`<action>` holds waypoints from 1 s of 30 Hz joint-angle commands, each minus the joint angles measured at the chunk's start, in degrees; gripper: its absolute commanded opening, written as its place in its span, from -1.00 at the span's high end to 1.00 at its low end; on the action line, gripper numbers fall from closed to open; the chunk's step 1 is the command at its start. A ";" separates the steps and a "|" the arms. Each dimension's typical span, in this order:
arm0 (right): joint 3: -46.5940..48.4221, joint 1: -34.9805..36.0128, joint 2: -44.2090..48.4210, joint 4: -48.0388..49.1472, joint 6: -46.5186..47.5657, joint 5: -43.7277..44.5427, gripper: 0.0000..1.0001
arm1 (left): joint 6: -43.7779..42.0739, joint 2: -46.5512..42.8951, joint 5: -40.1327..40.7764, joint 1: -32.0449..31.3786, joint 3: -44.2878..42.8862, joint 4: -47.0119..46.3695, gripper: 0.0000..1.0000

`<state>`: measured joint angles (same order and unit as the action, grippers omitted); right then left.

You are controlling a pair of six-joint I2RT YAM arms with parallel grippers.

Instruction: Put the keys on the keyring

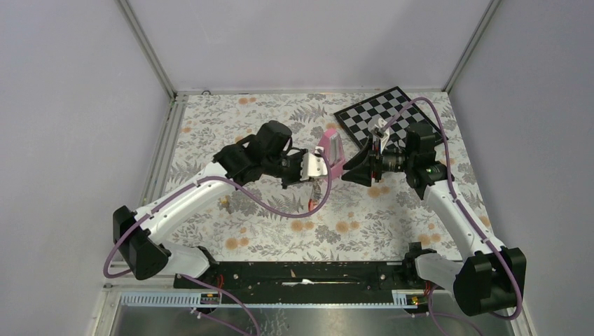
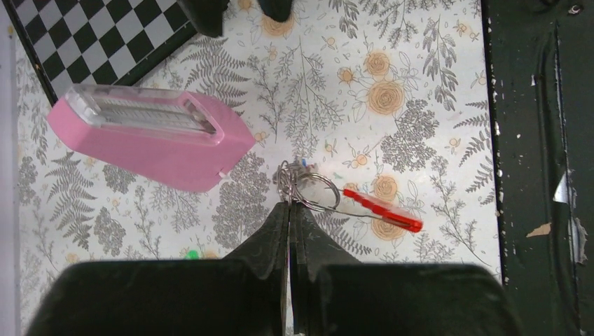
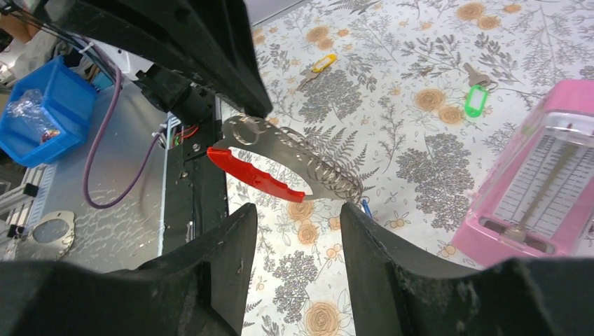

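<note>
Above the flowered desk [image 1: 280, 238], my left tool [image 2: 288, 208] is pinched together on the keyring [image 3: 291, 154], holding it up near the pink metronome [image 1: 330, 150]. My right tool [image 3: 291, 218] faces it with jaws apart, carrying nothing. A careless swing of either arm could knock the metronome. My pinch takes only the ring's edge, so a hard push might twist it loose. The green-tagged key [image 3: 476, 98] and yellow-tagged key [image 3: 315, 68] lie flat, awkward to lift.
</note>
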<state>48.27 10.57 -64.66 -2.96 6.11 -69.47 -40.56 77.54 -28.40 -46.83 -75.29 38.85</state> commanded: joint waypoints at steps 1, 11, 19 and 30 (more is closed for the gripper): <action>4.23 0.27 -1.66 -0.34 0.57 3.25 -0.08 | 0.65 -3.23 1.80 0.06 -2.15 2.77 1.00; 17.81 12.13 -15.17 -9.50 7.55 14.46 -0.09 | -0.64 -8.53 1.48 1.35 -3.09 18.85 1.00; 40.18 21.45 -33.04 -16.27 8.24 28.07 -0.10 | -0.81 -11.72 -3.51 2.86 -5.19 24.47 1.00; 68.22 29.12 -59.02 -21.79 5.65 47.99 -0.21 | 1.65 -12.91 -10.17 2.81 -9.30 28.85 1.00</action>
<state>108.38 37.10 -118.78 -21.98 12.82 -30.89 -39.79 66.41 -34.15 -44.16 -81.93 67.11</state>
